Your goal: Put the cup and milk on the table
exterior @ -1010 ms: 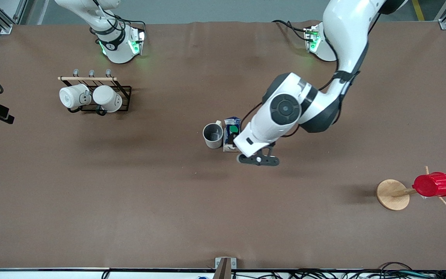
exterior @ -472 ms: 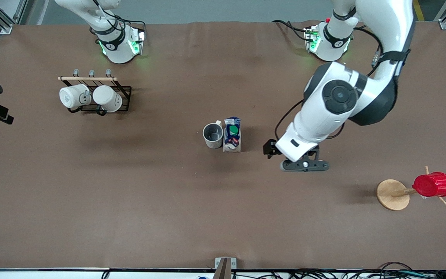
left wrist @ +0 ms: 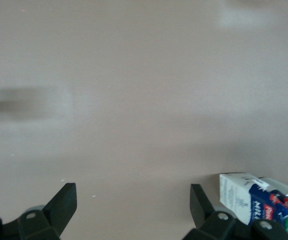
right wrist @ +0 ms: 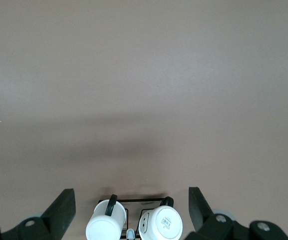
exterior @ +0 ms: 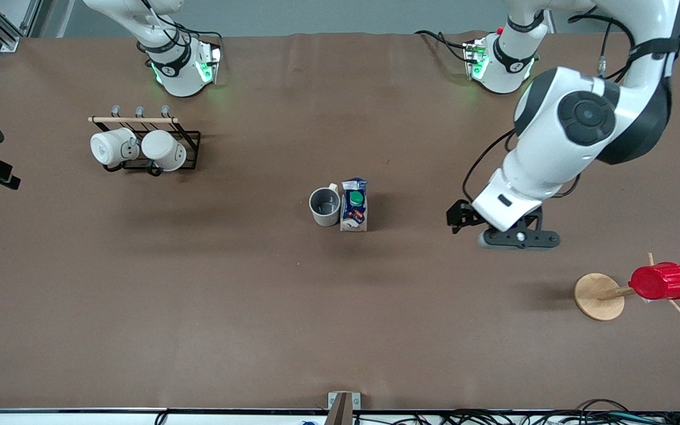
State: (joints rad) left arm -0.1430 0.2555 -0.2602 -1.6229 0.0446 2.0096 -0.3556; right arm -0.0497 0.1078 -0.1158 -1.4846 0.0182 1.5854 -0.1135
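The cream-beige cup stands upright on the brown table near its middle. The milk, blue-topped with a green cap, stands right beside it on the side toward the left arm's end, touching or nearly touching. My left gripper is open and empty, up over bare table between the milk and the wooden stand. In the left wrist view its jaws stand wide apart, and the milk shows past one finger. My right gripper is open and empty, high up beside the mug rack; its fingers show at the edge of the front view.
A black wire rack with two white mugs stands near the right arm's base, and also shows in the right wrist view. A red ribbed cup hangs on a wooden stand toward the left arm's end.
My left gripper has moved away from the milk toward the left arm's end of the table, empty. The cup and the milk have stayed where they stand.
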